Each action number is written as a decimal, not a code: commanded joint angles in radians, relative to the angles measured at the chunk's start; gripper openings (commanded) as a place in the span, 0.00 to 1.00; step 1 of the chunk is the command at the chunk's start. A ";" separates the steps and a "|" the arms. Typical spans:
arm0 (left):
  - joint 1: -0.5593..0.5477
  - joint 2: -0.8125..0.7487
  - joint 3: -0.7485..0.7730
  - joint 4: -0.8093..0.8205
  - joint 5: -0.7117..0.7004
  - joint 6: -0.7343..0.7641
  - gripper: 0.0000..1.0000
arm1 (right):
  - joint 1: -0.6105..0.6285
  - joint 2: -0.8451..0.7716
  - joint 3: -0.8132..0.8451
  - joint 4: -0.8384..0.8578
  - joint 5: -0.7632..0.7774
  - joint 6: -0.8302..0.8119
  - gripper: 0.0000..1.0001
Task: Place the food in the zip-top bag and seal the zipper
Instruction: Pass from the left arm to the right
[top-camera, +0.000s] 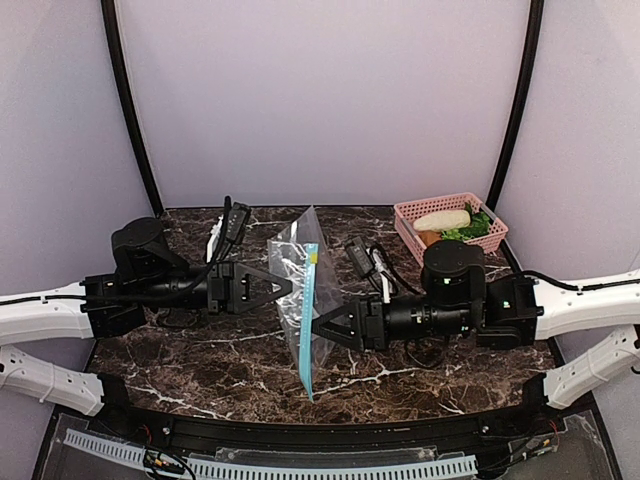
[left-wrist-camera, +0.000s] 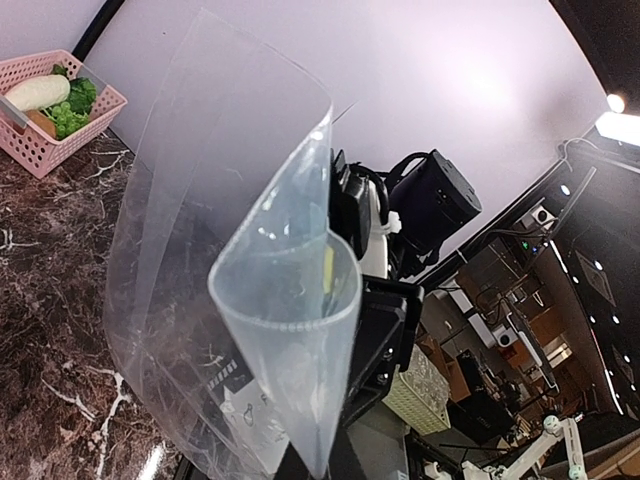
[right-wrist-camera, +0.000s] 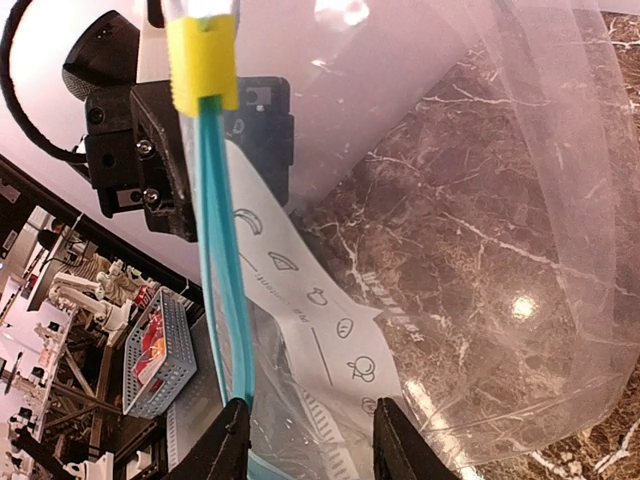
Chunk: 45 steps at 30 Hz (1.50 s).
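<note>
The clear zip-top bag (top-camera: 300, 300) stands upright on edge at the table's middle, between my two grippers. Its teal zipper (top-camera: 311, 320) runs down the near side, and in the right wrist view (right-wrist-camera: 215, 250) it ends in a yellow slider (right-wrist-camera: 203, 65). My left gripper (top-camera: 288, 285) is shut on a folded part of the bag (left-wrist-camera: 290, 330), low in the left wrist view (left-wrist-camera: 318, 465). My right gripper (top-camera: 318, 326) is open, with the bag's white label (right-wrist-camera: 300, 300) between its fingers (right-wrist-camera: 225, 445). The food (top-camera: 452, 226), a pale piece, an orange lump and green leaves, lies in the pink basket.
The pink basket (top-camera: 406, 214) stands at the back right corner, also seen in the left wrist view (left-wrist-camera: 35, 150). Dark marble tabletop (top-camera: 200, 350). Black curved posts (top-camera: 125, 100) and purple walls enclose the back and sides.
</note>
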 joint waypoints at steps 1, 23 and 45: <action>0.002 -0.004 -0.019 0.009 -0.014 0.006 0.01 | -0.004 -0.001 0.014 0.066 -0.027 0.001 0.41; 0.002 0.014 -0.031 0.029 -0.019 -0.004 0.01 | -0.004 0.074 0.059 0.130 -0.088 0.011 0.30; 0.001 0.002 0.172 -0.680 -0.417 0.210 0.74 | -0.004 0.060 0.196 -0.432 0.324 0.045 0.00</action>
